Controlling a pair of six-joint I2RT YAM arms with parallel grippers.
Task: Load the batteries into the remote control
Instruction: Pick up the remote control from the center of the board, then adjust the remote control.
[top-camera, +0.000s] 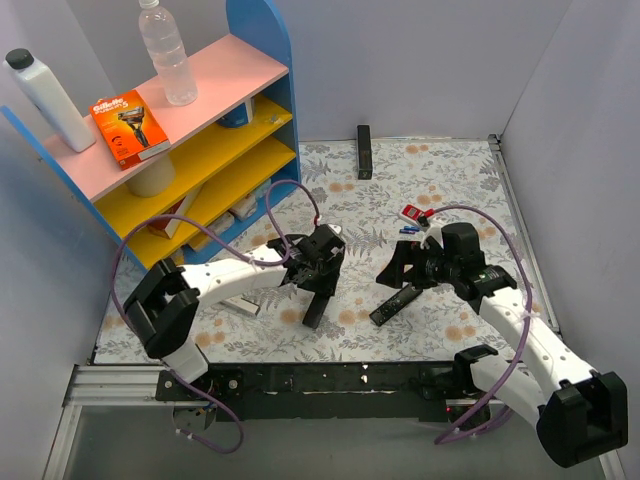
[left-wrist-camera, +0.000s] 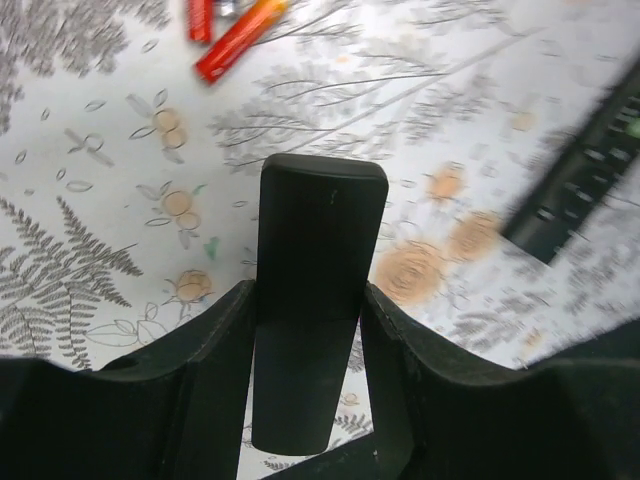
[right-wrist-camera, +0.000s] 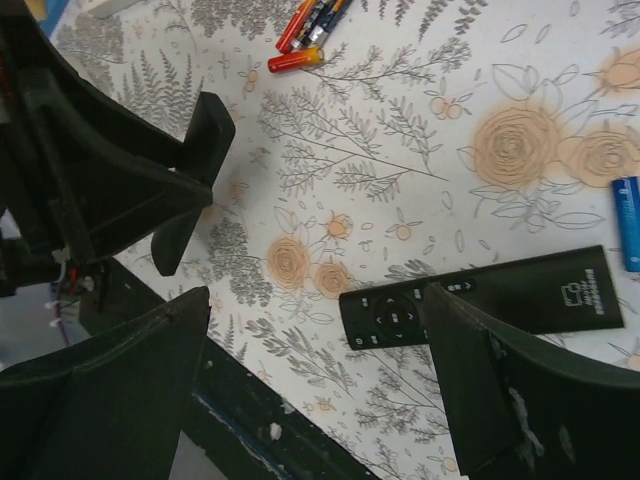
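Observation:
A slim black remote control (top-camera: 395, 303) lies buttons up on the flowered table, also in the right wrist view (right-wrist-camera: 480, 305) and blurred in the left wrist view (left-wrist-camera: 580, 190). My right gripper (top-camera: 402, 268) is open just above it (right-wrist-camera: 315, 300), one finger over its middle. My left gripper (top-camera: 322, 268) is shut (left-wrist-camera: 310, 300) on a plain black slab (left-wrist-camera: 318, 250) with no buttons showing; its lower end is off the table (top-camera: 314, 310). I cannot tell whether this is a cover or a remote's back. A blue battery (right-wrist-camera: 627, 220) lies right of the remote; small blue cells (top-camera: 408, 232) lie behind it.
Red and orange small cells (right-wrist-camera: 295, 58) lie beyond the left gripper, also in the left wrist view (left-wrist-camera: 235, 40). A red-and-white item (top-camera: 414, 213) sits near the blue cells. Another black remote (top-camera: 364, 150) lies at the back. A coloured shelf (top-camera: 200, 130) stands at left. The table's front rail (right-wrist-camera: 260, 430) is close.

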